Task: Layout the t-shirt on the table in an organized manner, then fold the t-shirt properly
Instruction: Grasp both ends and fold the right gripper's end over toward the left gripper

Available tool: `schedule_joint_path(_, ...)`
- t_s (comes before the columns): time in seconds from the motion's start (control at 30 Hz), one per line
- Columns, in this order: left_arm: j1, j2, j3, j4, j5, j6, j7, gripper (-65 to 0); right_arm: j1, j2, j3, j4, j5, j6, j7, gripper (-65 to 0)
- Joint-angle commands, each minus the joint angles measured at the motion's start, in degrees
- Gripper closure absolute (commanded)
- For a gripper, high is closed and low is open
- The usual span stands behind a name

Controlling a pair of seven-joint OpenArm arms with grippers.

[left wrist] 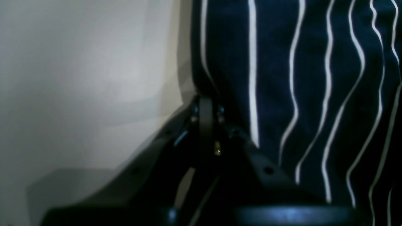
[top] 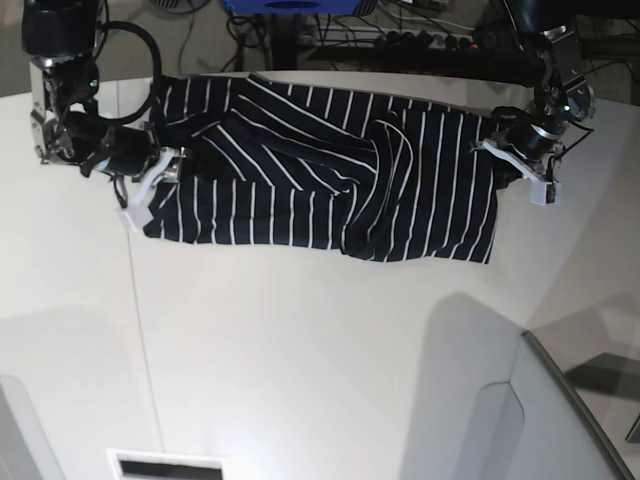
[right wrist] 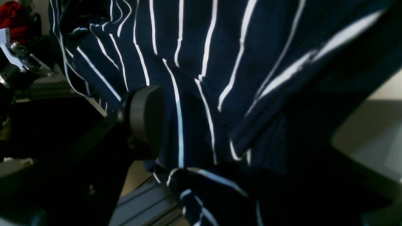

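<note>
Base view: t-shirt [top: 330, 180] stretched along the table's [top: 320, 330] far edge, long axis running arm to arm. Left gripper [top: 497, 150] clenched on one end. Right gripper [top: 165, 165] at the other, fabric between parted jaws; grasp uncertain.

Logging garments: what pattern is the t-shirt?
Dark navy t-shirt with thin white stripes, clearest in the base view.
</note>
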Motion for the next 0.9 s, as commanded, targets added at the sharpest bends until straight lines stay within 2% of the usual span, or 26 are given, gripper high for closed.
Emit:
schedule_joint_path(0.0, -0.27, -0.59, -0.21, 0.68, 0.18, -0.12, -0.17, 0.0, 0.23, 0.61, 0.02, 0.37, -0.69, -0.3, 0.45, -29.3)
schedule_joint_path(0.07, -0.27, -0.59, -0.12, 0.68, 0.27, -0.12, -0.17, 0.0, 0.31, 0.7, 0.02, 0.37, -0.6, -0.3, 0.63, -16.7)
schedule_joint_path(0.13, -0.36, -0.59, 1.37, 0.68, 0.27, -0.12, -0.17, 0.0, 1.02, 0.7, 0.02, 0.37, -0.6, -0.3, 0.36, -1.2)
schedule_joint_path(0.17, -0.36, -0.59, 2.96, 0.68, 0.27, -0.12, -0.17, 0.0, 1.28, 0.7, 0.02, 0.46, -0.6, -0.3, 0.36, 0.0)
schedule_joint_path(0.23, -0.27, -0.59, 6.56, 0.68, 0.27, 0.23, -0.17, 0.0, 1.54, 0.88, 0.2, 0.46, -0.86, -0.3, 0.36, -2.1)
schedule_joint_path(0.3, -0.27, -0.5, 9.9, 0.77, 0.27, 0.23, -0.17, 0.0, 2.34, 1.4, 0.2, 0.46, -0.95, -0.48, 0.36, 0.0)
schedule_joint_path(0.4, -0.27, -0.24, 14.12, 0.94, -0.17, 0.32, -0.17, 0.0, 2.6, 4.04, 0.38, 0.46, -0.6, -0.66, 0.27, -0.5)
schedule_joint_path(0.53, -0.45, 1.52, 16.67, 1.03, 0.27, 0.32, -0.17, 0.0, 2.78, 5.62, 0.38, 1.86, -0.95, -0.83, -1.66, -0.5)
schedule_joint_path(0.57, -0.8, 1.61, 16.76, 1.03, 0.27, 0.32, -0.17, 0.0, 2.78, 5.8, 0.38, 3.53, -0.95, -1.89, -2.54, -0.5)
schedule_joint_path(0.7, -2.38, 1.61, 16.85, 0.94, 0.27, 0.32, 0.0, 0.0, 1.46, 5.54, -0.06, 14.79, -0.95, -14.02, -5.97, -0.5)
schedule_joint_path(0.77, -3.0, 1.61, 16.85, 1.03, 0.27, 0.32, 0.27, 0.0, 1.63, 5.19, -0.33, 19.45, -0.69, -17.62, -8.69, -0.5)
schedule_joint_path(0.87, -3.26, 1.43, 16.85, 1.03, 0.27, 0.32, 0.27, 0.0, 2.78, 2.81, -2.88, 25.07, -0.86, -22.11, -12.74, -0.5)
